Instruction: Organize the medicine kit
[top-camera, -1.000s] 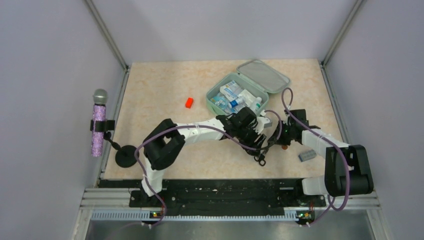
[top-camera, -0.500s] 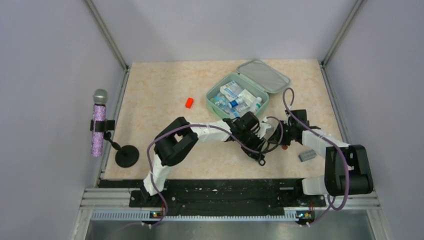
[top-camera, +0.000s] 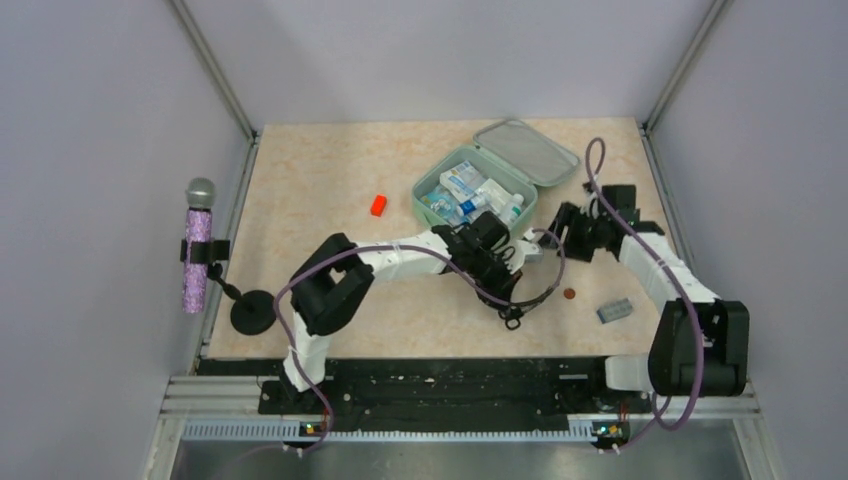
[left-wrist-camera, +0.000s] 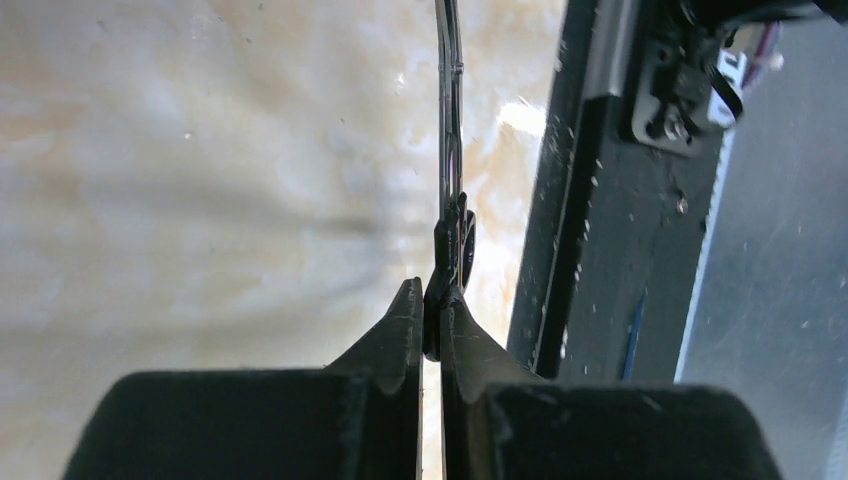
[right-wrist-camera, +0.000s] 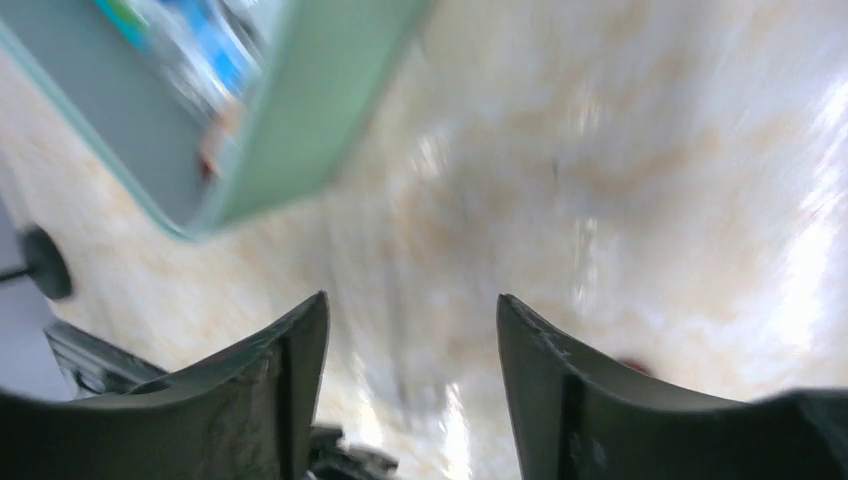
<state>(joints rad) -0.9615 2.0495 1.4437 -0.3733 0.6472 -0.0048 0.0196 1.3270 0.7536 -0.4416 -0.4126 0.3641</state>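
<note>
Two hands: left hand (left-wrist-camera: 432, 300) clamped on thin black metal scissors (left-wrist-camera: 453, 235) above the beige tabletop (top-camera: 320, 180), near the mint-green open case (top-camera: 527, 150); stiff, light, slippery, likely best pinched at the pivot; right hand (right-wrist-camera: 410, 300) apart.

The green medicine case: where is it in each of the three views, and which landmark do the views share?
Top external: green case, open, right of centre, toward the far edge.
Left wrist: not in it.
Right wrist: green case, upper left, blurred.
Shared landmark: the beige marbled table, in all three views.
</note>
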